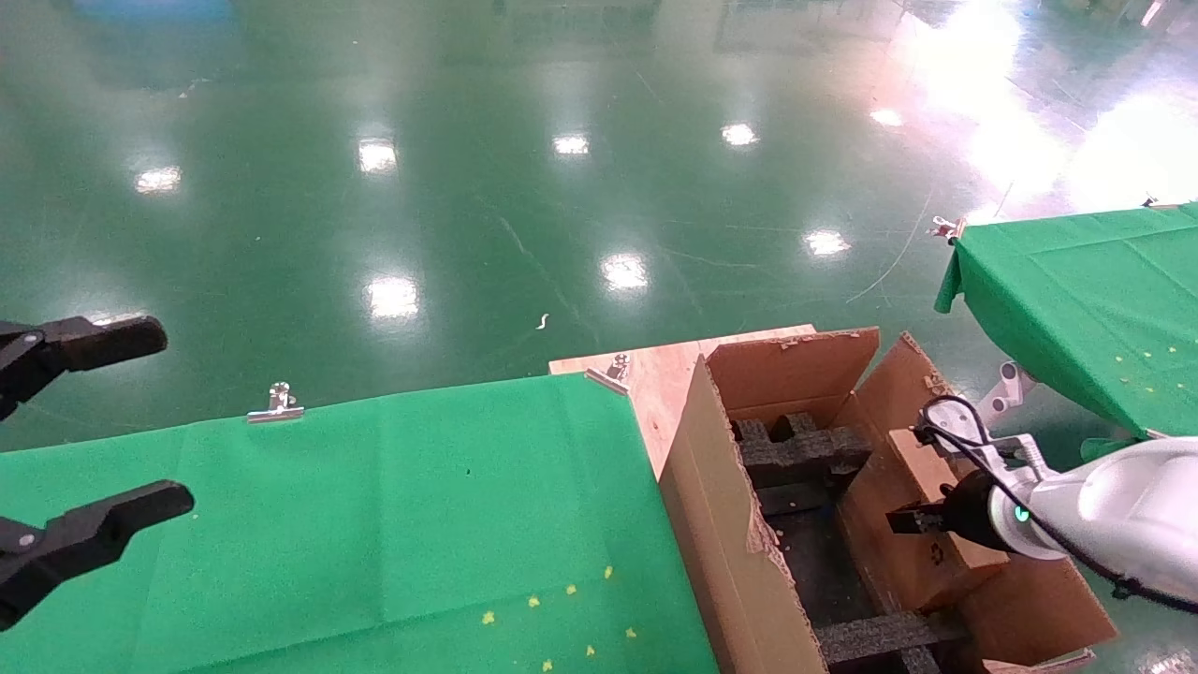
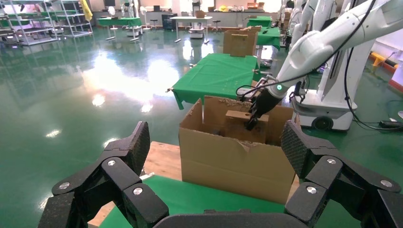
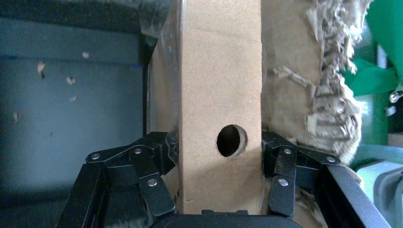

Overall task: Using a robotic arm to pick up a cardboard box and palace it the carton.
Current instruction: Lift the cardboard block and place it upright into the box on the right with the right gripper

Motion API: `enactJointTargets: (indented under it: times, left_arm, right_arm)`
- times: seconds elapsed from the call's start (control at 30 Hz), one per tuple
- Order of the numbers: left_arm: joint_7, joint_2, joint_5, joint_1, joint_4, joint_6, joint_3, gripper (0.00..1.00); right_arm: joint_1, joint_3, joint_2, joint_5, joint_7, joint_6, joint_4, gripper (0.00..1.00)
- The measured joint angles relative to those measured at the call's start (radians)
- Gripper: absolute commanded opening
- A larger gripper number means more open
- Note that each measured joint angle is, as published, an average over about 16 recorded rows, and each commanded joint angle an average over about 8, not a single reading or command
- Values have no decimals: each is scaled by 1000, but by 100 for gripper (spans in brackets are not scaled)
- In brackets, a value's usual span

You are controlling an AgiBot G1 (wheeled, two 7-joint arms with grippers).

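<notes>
Head view: the right gripper (image 1: 913, 518) on the robotic arm (image 1: 1114, 510) has the cardboard box (image 1: 931, 510) pinched between its fingers, hanging inside the carton (image 1: 721, 505), close to the right-hand wall, with black foam inserts (image 1: 796, 449) just beyond the fingertips toward the carton's middle.
Head view, other arm: the left gripper (image 1: 70, 473) is parked off over the green table (image 1: 374, 524), fingers spread wide, holding nothing.
Left wrist view: past the left gripper's own open fingers (image 2: 126, 156), the right gripper (image 2: 256, 114) comes down from above the carton (image 2: 233, 156), and the box (image 2: 244, 124) rides beneath it, its top about level with the ragged flaps.
Right wrist view: both fingers (image 3: 152, 171) clamp the box (image 3: 221, 95) across its narrow width, either side of the round hole (image 3: 231, 140).
Handling call: looks light, stiff and dry, so not slippery; thin walls may dent under a hard squeeze.
Grip call: across the narrow faces, as held now, seems right.
</notes>
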Motion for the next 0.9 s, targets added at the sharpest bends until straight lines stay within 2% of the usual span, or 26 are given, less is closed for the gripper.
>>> enactJointTargets:
  times: [0.23, 0.4, 0.9]
  left_arm:
    - [0, 0, 0, 0, 0, 0, 0, 100]
    - [0, 0, 0, 0, 0, 0, 0, 100]
    - [0, 0, 0, 0, 0, 0, 0, 100]
  right_arm:
    - [-67, 2, -36, -140, 150, 15, 2, 0]
    - [-106, 0, -53, -192, 214, 24, 3, 0]
    - [-164, -17, -68, -206, 243, 59, -10, 0]
